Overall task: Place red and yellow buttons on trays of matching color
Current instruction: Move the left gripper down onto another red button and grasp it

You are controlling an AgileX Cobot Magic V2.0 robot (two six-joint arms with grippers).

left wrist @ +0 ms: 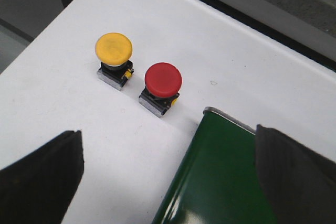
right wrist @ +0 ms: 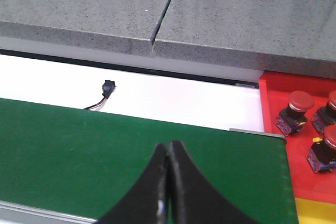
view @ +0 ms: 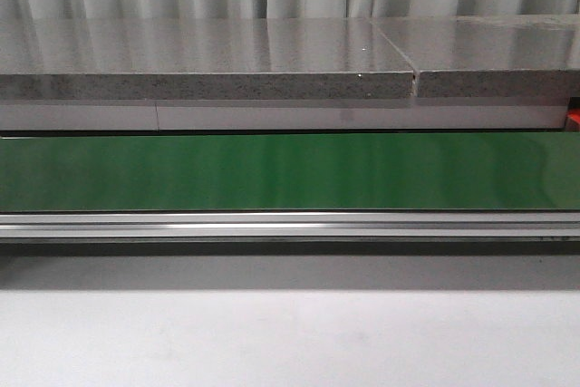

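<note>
Two loose buttons stand on the smooth white table, beyond the left gripper and its widely spread black fingers: one yellow button and one red button, each a round matte dome on a square metal base, just beside each other. The right gripper has its fingers pressed together, holding nothing, over the flat green belt. Off to one side of them, a glossy red tray holds three red-capped buttons.
</note>
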